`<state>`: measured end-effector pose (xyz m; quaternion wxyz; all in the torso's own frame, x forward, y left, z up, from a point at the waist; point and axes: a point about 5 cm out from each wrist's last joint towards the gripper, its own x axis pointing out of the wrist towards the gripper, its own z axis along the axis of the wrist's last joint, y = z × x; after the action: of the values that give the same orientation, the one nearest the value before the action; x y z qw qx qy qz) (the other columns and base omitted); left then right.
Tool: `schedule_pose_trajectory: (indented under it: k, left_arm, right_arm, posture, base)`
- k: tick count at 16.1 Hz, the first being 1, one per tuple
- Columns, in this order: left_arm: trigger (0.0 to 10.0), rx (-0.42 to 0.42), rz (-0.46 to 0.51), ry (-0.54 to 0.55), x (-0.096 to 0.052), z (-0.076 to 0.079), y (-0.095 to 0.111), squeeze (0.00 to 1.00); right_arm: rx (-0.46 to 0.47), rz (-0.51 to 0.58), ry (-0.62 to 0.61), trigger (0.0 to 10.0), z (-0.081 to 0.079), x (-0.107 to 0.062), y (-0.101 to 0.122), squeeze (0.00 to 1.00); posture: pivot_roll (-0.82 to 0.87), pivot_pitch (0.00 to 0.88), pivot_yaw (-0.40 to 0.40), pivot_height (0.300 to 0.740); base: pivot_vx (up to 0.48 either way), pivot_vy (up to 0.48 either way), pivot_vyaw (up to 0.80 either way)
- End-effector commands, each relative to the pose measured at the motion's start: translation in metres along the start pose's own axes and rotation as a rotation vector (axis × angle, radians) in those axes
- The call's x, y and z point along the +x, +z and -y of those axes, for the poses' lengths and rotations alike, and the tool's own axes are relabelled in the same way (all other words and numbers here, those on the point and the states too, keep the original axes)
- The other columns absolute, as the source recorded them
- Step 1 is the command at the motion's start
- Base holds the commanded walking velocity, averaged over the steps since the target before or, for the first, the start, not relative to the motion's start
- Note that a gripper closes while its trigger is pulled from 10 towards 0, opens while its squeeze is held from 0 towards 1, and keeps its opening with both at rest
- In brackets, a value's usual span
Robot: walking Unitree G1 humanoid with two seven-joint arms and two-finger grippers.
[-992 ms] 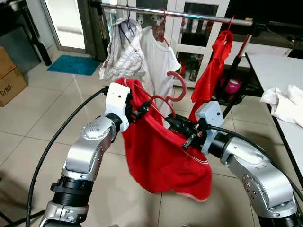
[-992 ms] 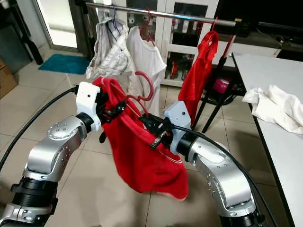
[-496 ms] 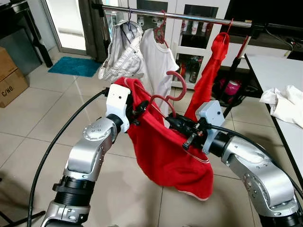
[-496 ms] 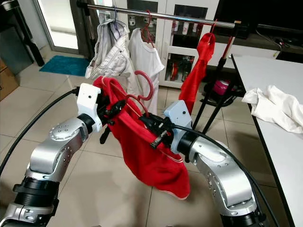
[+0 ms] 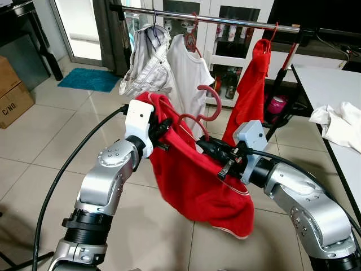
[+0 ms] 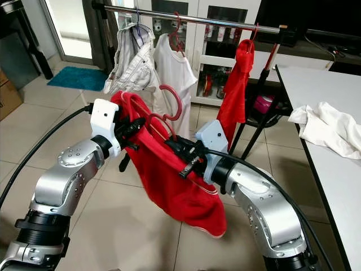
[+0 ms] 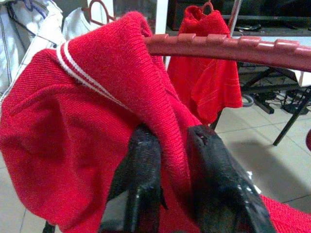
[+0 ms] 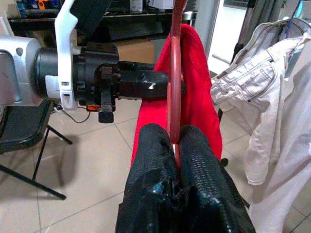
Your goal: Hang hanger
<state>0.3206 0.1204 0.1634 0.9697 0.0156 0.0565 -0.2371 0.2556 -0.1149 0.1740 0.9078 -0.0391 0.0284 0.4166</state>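
Hanger [image 5: 206, 107], clamped by right gripper [image 8: 176, 145], left gripper [image 7: 172, 160] pinching red sweater [image 5: 197, 186], above tiled floor [image 5: 45, 135].

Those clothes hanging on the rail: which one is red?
The narrow garment at the rail's right end is red. The trousers and white T-shirt to its left are pale.

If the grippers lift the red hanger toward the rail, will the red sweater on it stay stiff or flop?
The sweater probably flops: it sags in loose folds below the hanger. It looks like soft knit, so it may swing when lifted. The hanger seems rigid, keeping its curve between the left gripper and right gripper.
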Motion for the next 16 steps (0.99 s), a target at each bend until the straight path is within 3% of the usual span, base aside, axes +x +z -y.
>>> schedule_pose_trajectory:
  k: [1,4,5,6,8,12,14,16]
  left_arm:
    - [0.0,0.006,0.005,0.005,0.000,-0.004,0.004,0.00]
    - [0.0,0.018,0.012,-0.006,-0.003,-0.003,0.006,0.00]
    - [0.0,0.023,0.012,-0.005,-0.005,-0.004,0.007,0.00]
    - [0.0,0.033,0.016,-0.001,-0.010,-0.005,0.010,0.00]
    - [0.0,0.041,0.021,0.002,-0.013,-0.004,0.012,0.00]
    - [0.0,0.045,0.021,-0.013,-0.017,-0.001,0.014,0.00]
    - [0.0,0.065,0.086,0.115,-0.019,-0.022,0.031,0.00]
    - [0.0,0.083,0.123,0.202,-0.022,-0.040,0.042,0.00]
  right_arm:
    - [-0.037,0.056,0.017,0.0,-0.001,0.001,0.014,0.00]
    - [-0.052,0.010,-0.050,0.0,0.007,0.002,0.009,0.00]
    - [-0.054,-0.010,-0.097,0.0,0.012,0.002,0.007,0.00]
    - [-0.045,-0.048,-0.224,0.0,0.027,0.003,0.001,0.00]
    - [-0.057,-0.077,-0.256,0.0,0.031,0.002,-0.003,0.00]
    - [-0.162,-0.212,-0.227,0.0,0.031,-0.002,-0.020,0.00]
    - [-0.232,-0.244,-0.079,0.0,0.022,-0.010,-0.025,0.00]
    - [-0.238,-0.255,0.006,0.0,0.017,-0.017,-0.028,0.00]
  posture:
    - [-0.09,0.000,-0.025,0.740]
    - [-0.09,0.000,-0.024,0.740]
    - [-0.09,0.000,-0.024,0.740]
    - [-0.09,0.000,-0.022,0.740]
    - [-0.09,0.000,-0.022,0.740]
    - [-0.08,0.000,-0.018,0.740]
    - [-0.08,0.000,-0.018,0.740]
    - [-0.09,0.000,-0.017,0.740]
  base:
    - [0.000,0.000,0.00]
    - [0.000,0.000,0.00]
    - [0.000,0.000,0.00]
    - [0.000,0.000,0.00]
    - [0.000,0.000,0.00]
    - [0.000,0.000,0.00]
    - [0.000,0.000,0.00]
    - [0.000,0.000,0.00]
